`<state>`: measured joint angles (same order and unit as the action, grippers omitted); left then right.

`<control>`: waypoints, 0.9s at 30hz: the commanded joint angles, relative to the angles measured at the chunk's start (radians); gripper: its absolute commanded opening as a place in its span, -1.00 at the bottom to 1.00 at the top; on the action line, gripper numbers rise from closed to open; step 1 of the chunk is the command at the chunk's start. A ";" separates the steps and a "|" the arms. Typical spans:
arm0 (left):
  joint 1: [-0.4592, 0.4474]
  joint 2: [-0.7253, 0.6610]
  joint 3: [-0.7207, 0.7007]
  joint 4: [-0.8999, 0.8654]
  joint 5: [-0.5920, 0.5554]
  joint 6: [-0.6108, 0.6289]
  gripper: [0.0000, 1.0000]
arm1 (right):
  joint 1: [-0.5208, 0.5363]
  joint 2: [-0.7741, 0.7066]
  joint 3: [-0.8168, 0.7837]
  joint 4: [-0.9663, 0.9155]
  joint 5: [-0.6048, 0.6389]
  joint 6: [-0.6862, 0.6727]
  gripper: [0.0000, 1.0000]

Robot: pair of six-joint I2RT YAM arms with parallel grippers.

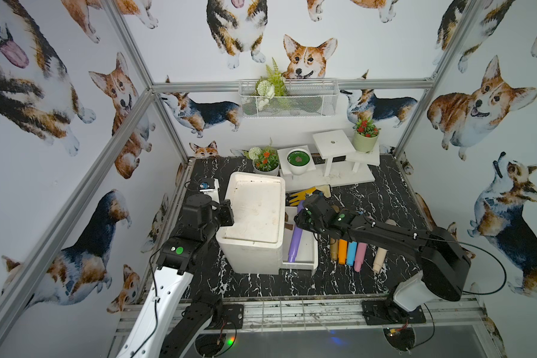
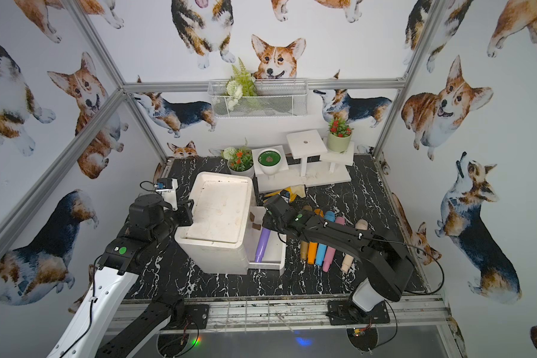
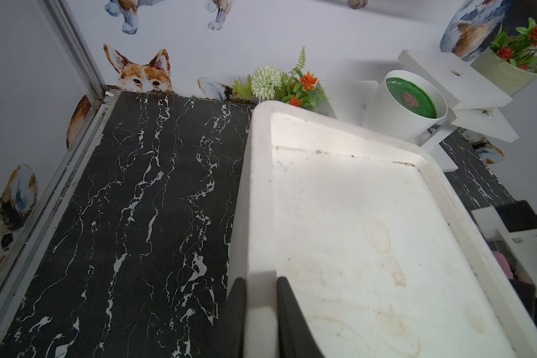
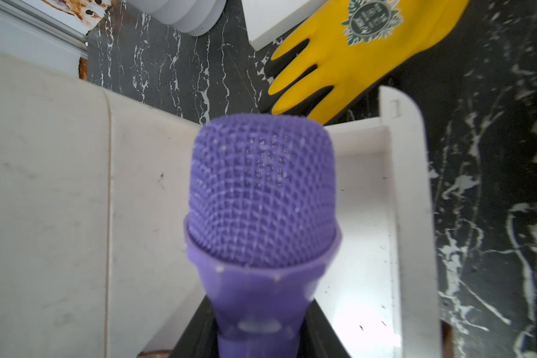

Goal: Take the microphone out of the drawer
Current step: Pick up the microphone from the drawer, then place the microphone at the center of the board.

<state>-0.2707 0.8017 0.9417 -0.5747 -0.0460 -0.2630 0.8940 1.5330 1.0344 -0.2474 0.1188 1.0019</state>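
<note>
Right gripper (image 4: pixel 258 336) holds microphone (image 4: pixel 261 192), yellow glove (image 4: pixel 354 59) near.

1. From my remote screen, a black tabletop (image 1: pixel 292 283) veined with white marble lines carries everything, as both top views show.
2. A white drawer unit (image 1: pixel 255 217) stands on it left of centre. Its drawer (image 1: pixel 301 266) is pulled open on the right side.
3. Five toy microphones (image 1: pixel 351 254), brown, orange, blue, pink and cream, lie side by side on the marble just right of the drawer, partly hidden from me.
4. A yellow glove (image 1: pixel 301 194) lies flat near the drawer's far end.
5. A white stepped stand (image 1: pixel 338 178) sits on the tabletop by the back wall. A pot of orange flowers (image 1: pixel 264 161) stands beside it, just behind the unit.
</note>
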 commanded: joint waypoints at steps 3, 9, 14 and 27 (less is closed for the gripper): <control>-0.001 0.004 -0.015 -0.187 0.051 -0.032 -0.97 | -0.032 -0.090 -0.048 -0.074 0.015 -0.035 -0.61; -0.001 0.008 -0.008 -0.189 0.049 -0.027 -0.97 | -0.091 -0.219 -0.093 -0.147 0.034 -0.070 -0.61; -0.001 0.015 -0.004 -0.186 0.051 -0.027 -0.97 | -0.165 -0.352 -0.137 -0.238 0.049 -0.115 -0.61; -0.001 0.033 0.007 -0.177 0.061 -0.027 -0.97 | -0.516 -0.657 -0.210 -0.529 0.038 -0.289 -0.58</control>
<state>-0.2707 0.8173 0.9592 -0.5835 -0.0467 -0.2661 0.4599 0.9169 0.8371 -0.6765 0.1715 0.7860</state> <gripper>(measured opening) 0.189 0.377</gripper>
